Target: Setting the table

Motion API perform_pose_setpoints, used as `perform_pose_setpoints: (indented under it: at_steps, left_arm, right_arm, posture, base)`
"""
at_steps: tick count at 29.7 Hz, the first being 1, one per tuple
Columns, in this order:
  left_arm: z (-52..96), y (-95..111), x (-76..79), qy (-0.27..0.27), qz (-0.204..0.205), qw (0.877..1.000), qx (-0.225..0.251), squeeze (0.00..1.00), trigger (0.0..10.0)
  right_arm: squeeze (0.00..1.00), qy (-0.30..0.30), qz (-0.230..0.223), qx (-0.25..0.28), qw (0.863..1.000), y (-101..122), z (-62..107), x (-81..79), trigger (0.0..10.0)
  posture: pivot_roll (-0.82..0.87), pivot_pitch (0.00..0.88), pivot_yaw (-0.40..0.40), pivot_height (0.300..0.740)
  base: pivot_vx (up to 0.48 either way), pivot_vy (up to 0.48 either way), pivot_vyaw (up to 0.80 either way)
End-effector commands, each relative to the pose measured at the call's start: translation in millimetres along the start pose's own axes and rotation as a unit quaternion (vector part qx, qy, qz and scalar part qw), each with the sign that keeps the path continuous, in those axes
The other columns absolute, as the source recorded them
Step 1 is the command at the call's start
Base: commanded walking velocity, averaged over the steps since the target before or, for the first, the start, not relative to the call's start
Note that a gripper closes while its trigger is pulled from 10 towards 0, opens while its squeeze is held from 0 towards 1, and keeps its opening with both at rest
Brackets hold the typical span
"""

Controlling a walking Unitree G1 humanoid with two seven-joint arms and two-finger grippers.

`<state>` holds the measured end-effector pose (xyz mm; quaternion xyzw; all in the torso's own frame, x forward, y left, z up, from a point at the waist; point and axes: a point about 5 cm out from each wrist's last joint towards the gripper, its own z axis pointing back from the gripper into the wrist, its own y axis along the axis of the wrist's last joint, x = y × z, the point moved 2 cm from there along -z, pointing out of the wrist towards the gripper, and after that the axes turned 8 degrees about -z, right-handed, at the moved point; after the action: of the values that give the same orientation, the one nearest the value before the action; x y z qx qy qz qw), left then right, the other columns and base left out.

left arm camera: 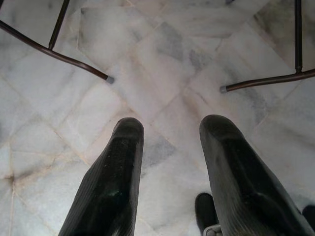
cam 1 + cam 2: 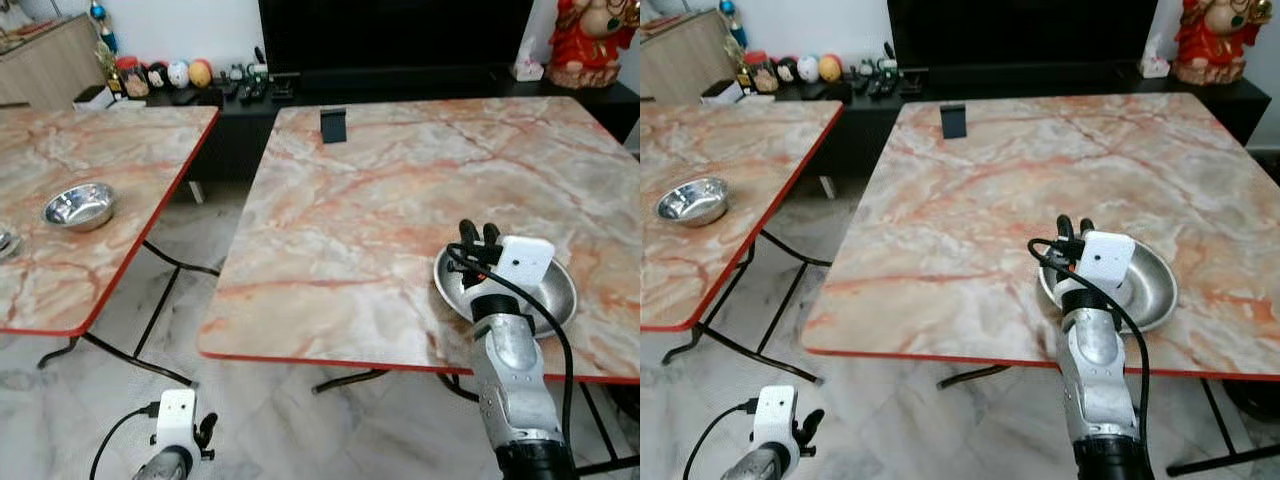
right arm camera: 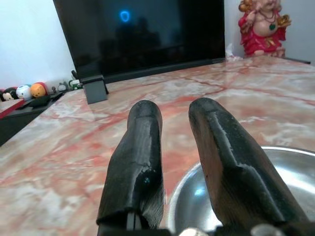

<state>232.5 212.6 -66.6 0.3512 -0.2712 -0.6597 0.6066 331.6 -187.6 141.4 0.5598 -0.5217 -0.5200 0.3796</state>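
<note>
A steel bowl (image 2: 555, 290) sits near the front right edge of the marble table (image 2: 350, 230). My right gripper (image 2: 478, 233) is well above the bowl. In the right wrist view its fingers (image 3: 142, 147) stand a little apart, so the gripper is open. A second steel bowl (image 2: 78, 206) rests on the left table (image 2: 120, 150). My left gripper (image 1: 170, 128) hangs low and open over the marble floor, holding nothing.
A small black stand (image 2: 333, 125) stands at the far side of the right table. A gap with folding table legs (image 2: 160, 300) separates the two tables. Behind them is a dark TV cabinet (image 2: 400, 80) with toys and a red statue (image 2: 590, 40).
</note>
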Motion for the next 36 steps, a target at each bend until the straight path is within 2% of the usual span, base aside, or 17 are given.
perform_pose_setpoints:
  at_steps: [1, 10, 36]
  left_arm:
    - [2.9, -9.3, -5.6, 0.006, 0.006, 1.000, -0.020, 0.00, 10.0]
    - [3.0, -11.5, -5.8, 0.007, 0.008, 1.000, -0.029, 0.00, 10.0]
    - [2.9, -12.8, -5.6, 0.010, 0.008, 0.999, -0.036, 0.00, 10.0]
  right_arm:
    - [0.00, 0.005, -0.001, 0.004, 1.000, 1.9, -2.1, -3.6, 10.0]
    - [0.00, 0.014, -0.009, 0.002, 1.000, -0.1, -2.7, -11.0, 10.0]
    - [0.00, 0.024, -0.013, 0.001, 1.000, -0.5, -6.1, -15.8, 10.0]
  posture:
    - [-0.13, 0.000, 0.081, 0.740]
    - [-0.13, 0.000, 0.078, 0.740]
    - [-0.12, 0.000, 0.073, 0.740]
  base:
    - [0.000, 0.412, 0.00]
    - [0.000, 0.409, 0.00]
    - [0.000, 0.410, 0.00]
